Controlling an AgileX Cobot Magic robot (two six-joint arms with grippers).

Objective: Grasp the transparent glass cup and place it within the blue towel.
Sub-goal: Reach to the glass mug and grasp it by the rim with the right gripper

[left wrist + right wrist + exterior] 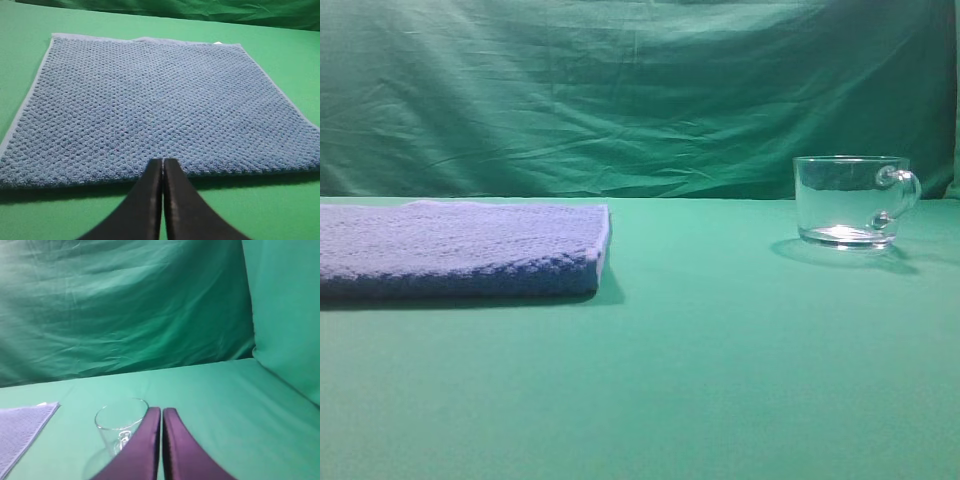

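Observation:
The transparent glass cup (850,200) stands upright on the green table at the right, its loop handle to the right. It also shows in the right wrist view (120,427), just left of my right gripper (162,411), which is shut and empty beside it. The blue towel (460,248) lies flat at the left. In the left wrist view the towel (150,105) fills most of the frame, and my left gripper (163,162) is shut and empty over its near edge. Neither gripper shows in the exterior high view.
A green cloth (640,380) covers the table and a wrinkled green backdrop (620,90) hangs behind. A green side wall (285,315) stands to the right in the right wrist view. A towel corner (20,432) shows at that view's left.

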